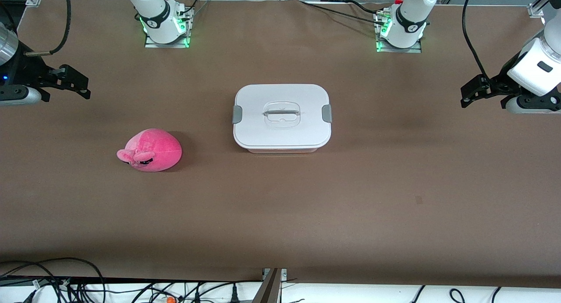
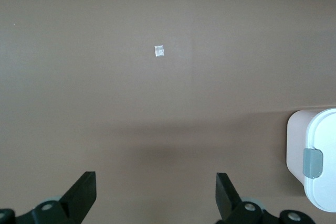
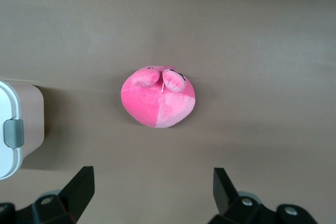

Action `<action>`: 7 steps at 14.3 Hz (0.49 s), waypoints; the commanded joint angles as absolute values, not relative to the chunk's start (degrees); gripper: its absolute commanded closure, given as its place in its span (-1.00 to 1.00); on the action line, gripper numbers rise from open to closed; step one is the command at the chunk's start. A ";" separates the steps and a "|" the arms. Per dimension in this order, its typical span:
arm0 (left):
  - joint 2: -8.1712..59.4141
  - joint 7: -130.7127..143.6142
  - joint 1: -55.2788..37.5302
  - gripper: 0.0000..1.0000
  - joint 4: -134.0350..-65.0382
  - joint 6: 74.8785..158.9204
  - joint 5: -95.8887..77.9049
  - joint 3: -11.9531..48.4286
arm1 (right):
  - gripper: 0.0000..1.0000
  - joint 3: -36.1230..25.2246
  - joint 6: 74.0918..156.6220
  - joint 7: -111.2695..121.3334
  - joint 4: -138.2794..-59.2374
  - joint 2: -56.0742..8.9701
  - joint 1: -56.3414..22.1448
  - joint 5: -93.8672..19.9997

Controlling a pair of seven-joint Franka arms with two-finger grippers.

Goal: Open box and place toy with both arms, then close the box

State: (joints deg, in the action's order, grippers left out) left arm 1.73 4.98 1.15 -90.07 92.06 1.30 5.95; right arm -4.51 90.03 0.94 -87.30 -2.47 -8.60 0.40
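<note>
Box sits mid-frame in the front view on the brown worktop, lid on, both grey clips down, so nothing opened yet. Toy lies lower in frame toward the right arm's end, well apart from the box, nearer the front cam. Left claw hangs at the frame's right edge w/ fingers spread, empty; right claw at the left edge, also spread, empty; neither touches anything. Handling, by my read: box looks like stiff, smooth plastic, prob. light but slippery; best hold is the clear centre handle once the clips are flipped, one claw per clip. Toy looks soft, light, squashy, non-fragile; pinch across its rounded body, not the small ears, & expect it to deform under grip.
</note>
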 commanded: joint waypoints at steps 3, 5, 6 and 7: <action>2.46 4.92 1.23 -1.00 -88.24 90.79 1.32 6.15 | -0.99 -4.31 89.38 0.18 -85.61 -3.16 -8.53 1.05; 2.46 4.83 1.14 -1.00 -88.33 90.79 1.32 6.42 | -0.99 -4.31 89.38 0.18 -85.69 -3.16 -8.53 1.05; 2.46 4.83 1.14 -1.00 -88.33 90.79 1.32 6.50 | -0.99 -4.31 89.38 0.18 -85.69 -3.16 -8.61 1.05; 2.46 4.83 1.14 -1.00 -88.33 90.79 1.32 6.42 | -0.99 -4.31 89.38 0.18 -85.61 -3.16 -8.53 1.05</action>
